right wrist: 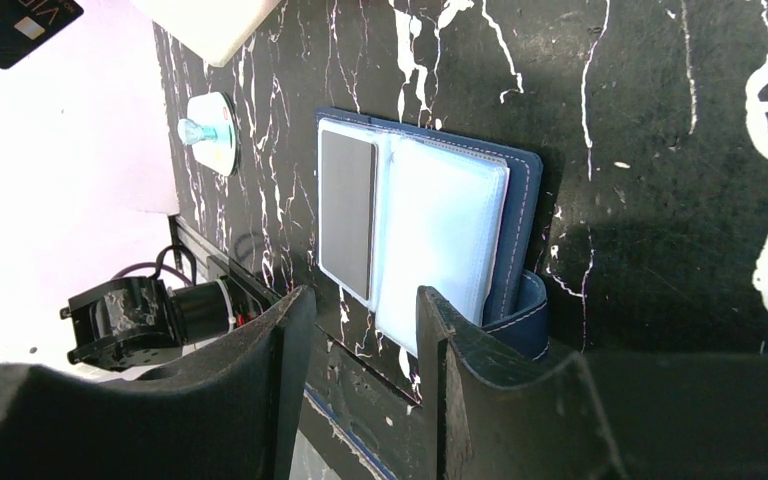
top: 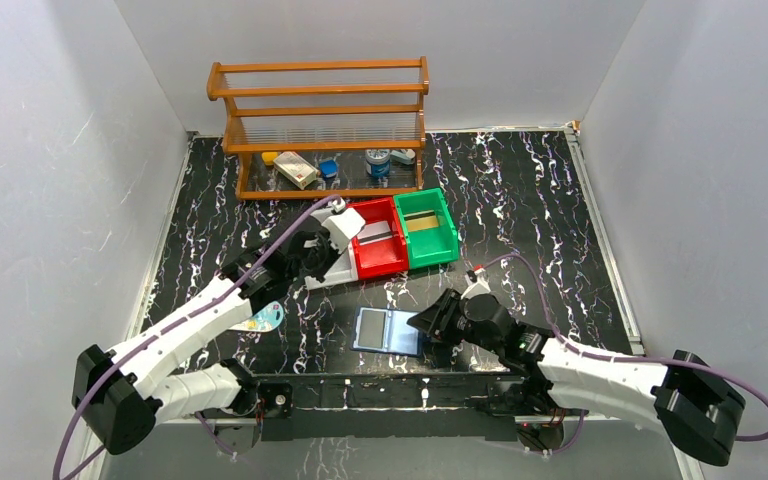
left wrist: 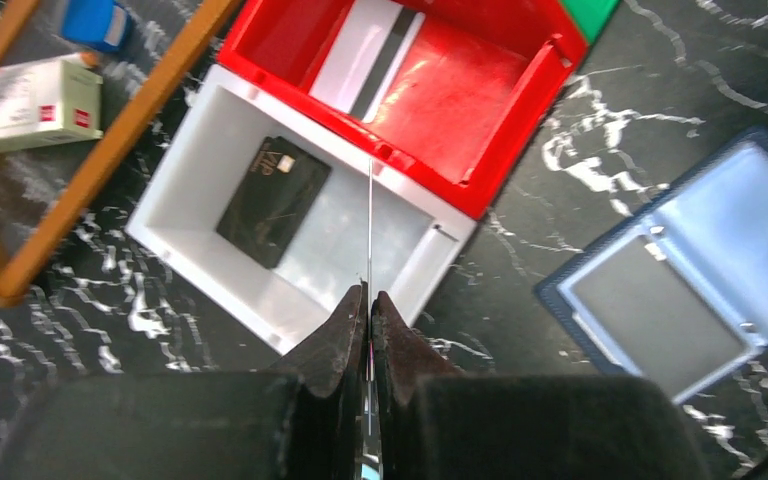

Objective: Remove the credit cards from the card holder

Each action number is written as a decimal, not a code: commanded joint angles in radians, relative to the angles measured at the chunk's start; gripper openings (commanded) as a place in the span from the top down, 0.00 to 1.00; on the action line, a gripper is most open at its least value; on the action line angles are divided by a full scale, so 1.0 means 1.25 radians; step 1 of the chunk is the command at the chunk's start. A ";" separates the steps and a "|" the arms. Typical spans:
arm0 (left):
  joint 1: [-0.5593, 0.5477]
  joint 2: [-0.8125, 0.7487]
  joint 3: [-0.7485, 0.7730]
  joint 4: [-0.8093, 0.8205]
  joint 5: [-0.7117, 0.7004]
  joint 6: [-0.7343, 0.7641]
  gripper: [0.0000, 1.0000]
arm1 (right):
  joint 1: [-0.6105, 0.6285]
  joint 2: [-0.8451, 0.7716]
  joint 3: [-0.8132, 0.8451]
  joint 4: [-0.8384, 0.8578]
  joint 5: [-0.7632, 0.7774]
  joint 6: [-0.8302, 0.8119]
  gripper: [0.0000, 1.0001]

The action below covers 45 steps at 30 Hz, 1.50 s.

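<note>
- Black marbled table (top: pixel 520 200): grey walls on three sides, bare floor right of the bins and along the right edge.
- Wooden rack (top: pixel 320 110) at the back wall, small packets on its lowest shelf.
- Three bins in a row, walls touching, just in front of the rack: white bin (left wrist: pixel 195 190), red bin (left wrist: pixel 460 100), green bin (top: pixel 430 245).
- Left gripper (left wrist: pixel 369 295) above the white bin's near wall, pressed together on a thin card (left wrist: pixel 370 220) seen edge-on, far end toward the white/red wall.
- Right gripper (right wrist: pixel 365 300) low over the holder's right edge, fingers spread, nothing between them. One finger just beside the navy corner; contact unclear.
- Card holder (top: pixel 388 332) flat and open, near the table's front edge, between the two arms, apart from the bins.
- Grey card (right wrist: pixel 348 210) in the holder's clear sleeve, on the side toward the left arm.
- Black VIP card (left wrist: pixel 273 200) flat on the white bin's floor.
- White striped card (left wrist: pixel 365 65) in the red bin.
- Oval packet (right wrist: pixel 210 135) left of the holder, apart from it.
</note>
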 commanded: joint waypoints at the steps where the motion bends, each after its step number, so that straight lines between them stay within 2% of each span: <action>1: 0.000 0.035 0.024 0.005 -0.099 0.167 1.00 | -0.001 -0.024 0.003 -0.016 0.030 0.009 0.49; 8: 0.003 0.152 0.049 0.072 -0.209 0.296 1.00 | -0.001 -0.037 -0.002 -0.029 0.041 0.022 0.49; 19: 0.024 0.303 0.059 0.161 -0.251 0.414 1.00 | -0.001 -0.047 -0.001 -0.041 0.060 0.032 0.48; 24: 0.101 0.327 0.057 0.196 -0.188 0.434 1.00 | -0.001 -0.058 -0.007 -0.061 0.065 0.042 0.48; 31: 0.137 0.346 0.042 0.213 -0.085 0.472 1.00 | -0.001 -0.099 -0.034 -0.066 0.080 0.066 0.48; 45: 0.174 0.409 0.012 0.292 -0.062 0.503 1.00 | -0.001 -0.175 -0.057 -0.088 0.098 0.088 0.48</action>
